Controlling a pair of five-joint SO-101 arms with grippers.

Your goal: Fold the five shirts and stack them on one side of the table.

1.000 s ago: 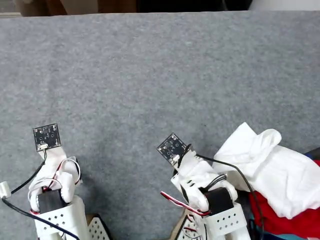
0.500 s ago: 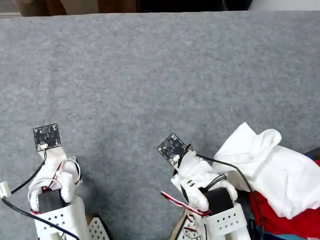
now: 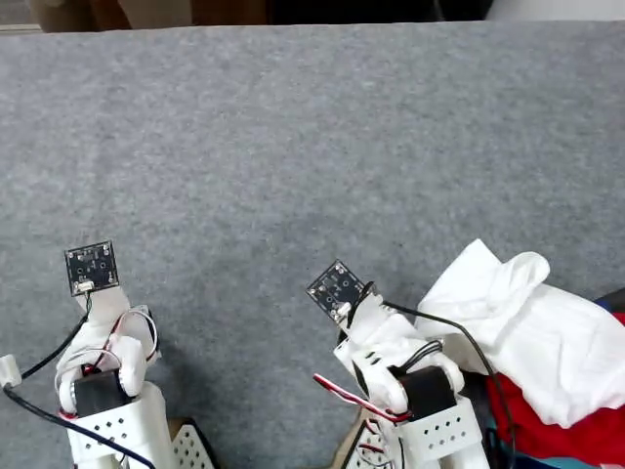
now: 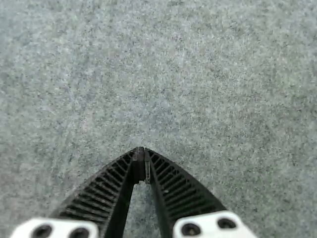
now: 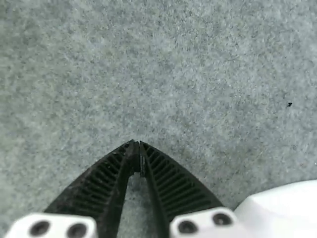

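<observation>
A heap of shirts lies at the table's front right corner: a crumpled white shirt point(image 3: 527, 318) on top, a red shirt point(image 3: 547, 430) under it, with a sliver of blue cloth at the very front edge. The white shirt's corner point(image 5: 287, 208) shows in the right wrist view. My right arm point(image 3: 391, 362) sits folded back just left of the heap, its gripper point(image 5: 137, 146) shut with nothing in it, over bare felt. My left arm point(image 3: 98, 332) rests at the front left, its gripper point(image 4: 140, 152) also shut on nothing above the felt.
Grey felt point(image 3: 312, 147) covers the whole table, and its middle, back and left are bare. Both arm bases stand at the front edge. A dark strip and some brown furniture run behind the far edge.
</observation>
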